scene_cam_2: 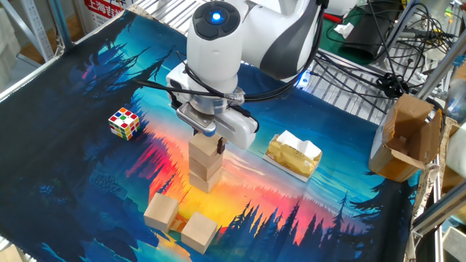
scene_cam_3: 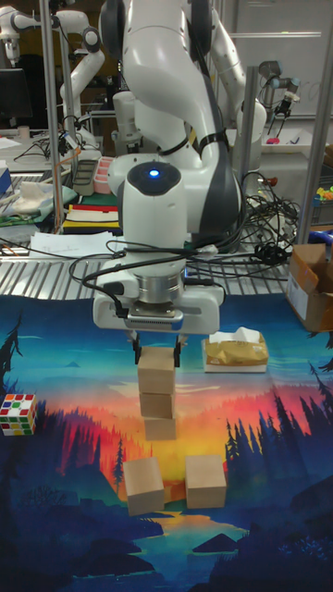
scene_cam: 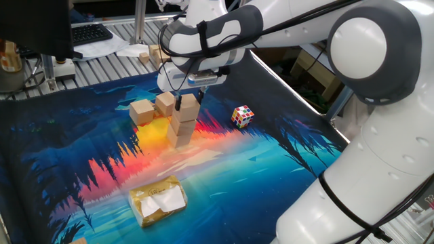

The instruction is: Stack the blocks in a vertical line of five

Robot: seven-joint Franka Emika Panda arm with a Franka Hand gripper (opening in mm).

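Three plain wooden blocks (scene_cam_3: 157, 398) stand stacked, slightly uneven, on the glossy printed mat (scene_cam_3: 277, 518) covering the table. Two loose blocks (scene_cam_3: 176, 483) lie just beside the stack. Above, the tool (scene_cam_3: 157, 353) pinches the top block (scene_cam_3: 156, 370). Further off sit a multicoloured puzzle cube (scene_cam_3: 18, 413) and a crinkled yellowish packet (scene_cam_3: 235, 352).

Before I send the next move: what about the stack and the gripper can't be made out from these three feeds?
- Gripper grip: the fingers flank the top block, but pad contact is too small to judge in the tall view, and the hand hides it in both side views.
- Stack alignment: the tall view shows slight offsets; how well each block seats is unclear.
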